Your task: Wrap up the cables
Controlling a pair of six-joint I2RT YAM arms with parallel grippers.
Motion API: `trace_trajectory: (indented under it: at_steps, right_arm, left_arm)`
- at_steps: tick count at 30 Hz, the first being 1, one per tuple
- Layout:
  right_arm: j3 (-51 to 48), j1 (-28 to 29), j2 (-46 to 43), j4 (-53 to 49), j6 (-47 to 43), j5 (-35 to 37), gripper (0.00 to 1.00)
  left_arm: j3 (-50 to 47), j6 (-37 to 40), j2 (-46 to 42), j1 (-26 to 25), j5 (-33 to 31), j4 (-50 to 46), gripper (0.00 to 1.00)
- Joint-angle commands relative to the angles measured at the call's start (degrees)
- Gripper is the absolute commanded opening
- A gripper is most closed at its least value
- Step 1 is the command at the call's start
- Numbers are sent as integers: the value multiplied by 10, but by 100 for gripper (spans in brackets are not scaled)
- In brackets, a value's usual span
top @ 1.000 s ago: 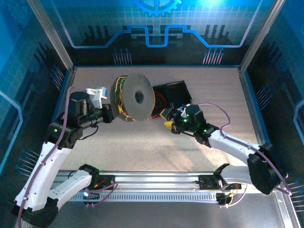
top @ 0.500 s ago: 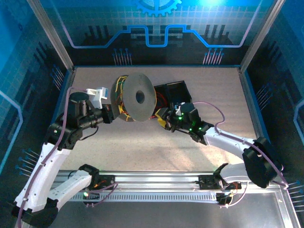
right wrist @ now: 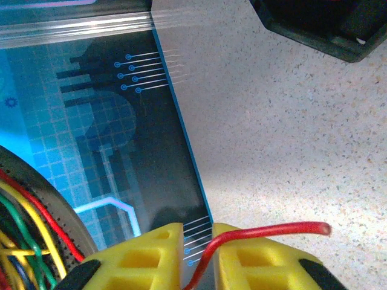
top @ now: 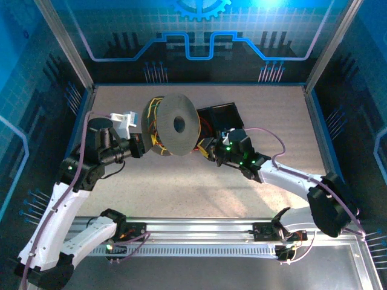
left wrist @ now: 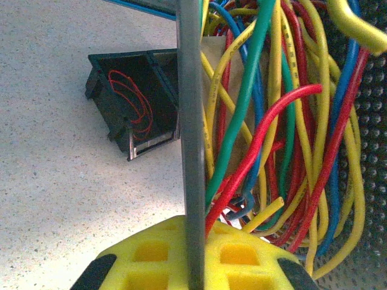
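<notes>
Top view hides most of the cables (top: 157, 136) behind the spool (top: 175, 124) disc. Up close they're a messy red, yellow, green and blue tangle on it. Left gripper (left wrist: 195, 254) is clamped on the disc's edge. Right gripper (right wrist: 198, 241) is nearly closed around one red wire (right wrist: 272, 229), can't tell if it's pinched.

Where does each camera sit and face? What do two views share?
Top external: above, behind the bases, looking down on both arms and the grey round spool.
Left wrist: faces the spool's coloured wires past the left pincer.
Right wrist: faces the blue wall; a red wire crosses the right pincer.
Both wrists see the black open box.
</notes>
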Motion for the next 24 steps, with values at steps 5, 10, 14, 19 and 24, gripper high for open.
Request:
trace_trajectory:
  at_steps: [5,10,14,19,24]
  right_arm:
    - [21,4,8,10,-48,17,0]
    - [59,-13,-6,-25,-307,61,0]
    - [76,-46,0,10,-528,-5,0]
    - [62,-77,-13,56,-700,-84,0]
    - [58,-92,-14,73,-786,-142,0]
  left_arm:
    - [12,-14,-17,0,45,81,0]
    - [45,-11,25,0,112,19,0]
    - [54,12,44,0,127,-24,0]
    - [54,21,61,0,126,-44,0]
    - [53,22,73,0,142,-41,0]
